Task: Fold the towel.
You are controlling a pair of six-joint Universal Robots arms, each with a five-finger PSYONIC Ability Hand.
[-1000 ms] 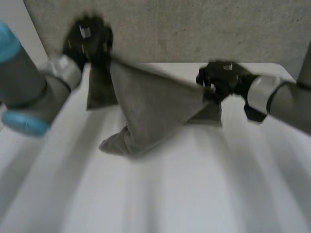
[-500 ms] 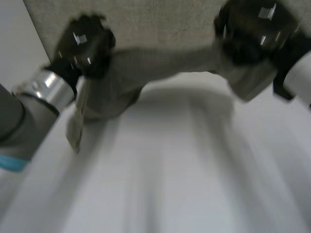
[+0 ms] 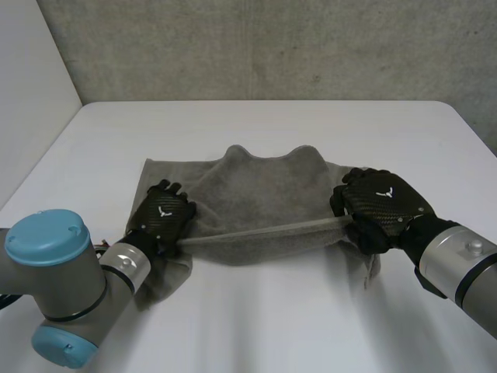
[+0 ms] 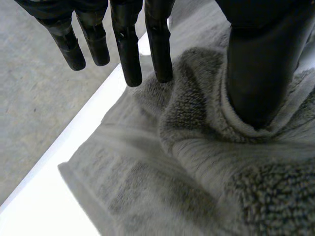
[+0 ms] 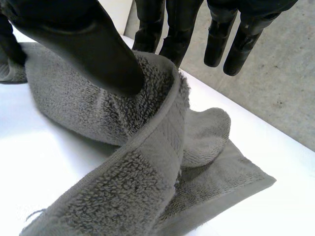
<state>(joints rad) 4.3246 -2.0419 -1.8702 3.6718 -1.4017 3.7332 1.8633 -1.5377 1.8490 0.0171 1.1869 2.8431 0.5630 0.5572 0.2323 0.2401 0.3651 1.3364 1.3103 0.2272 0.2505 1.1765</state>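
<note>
If pinched, towel (image 3: 256,190) between robot hands (image 3: 163,219) (image 3: 380,206).

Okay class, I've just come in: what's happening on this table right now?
Two robot hands hold a grey towel on the white table. The left hand pinches one end of its near edge and the right hand the other, with that edge stretched between them. The rest lies rumpled behind, so no neat fold yet.

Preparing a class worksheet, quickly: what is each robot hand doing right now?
Left robot hand: closed, thumb and fingers pinching the grey towel at its near edge.
Right robot hand: closed, pinching the other end of that edge.
</note>
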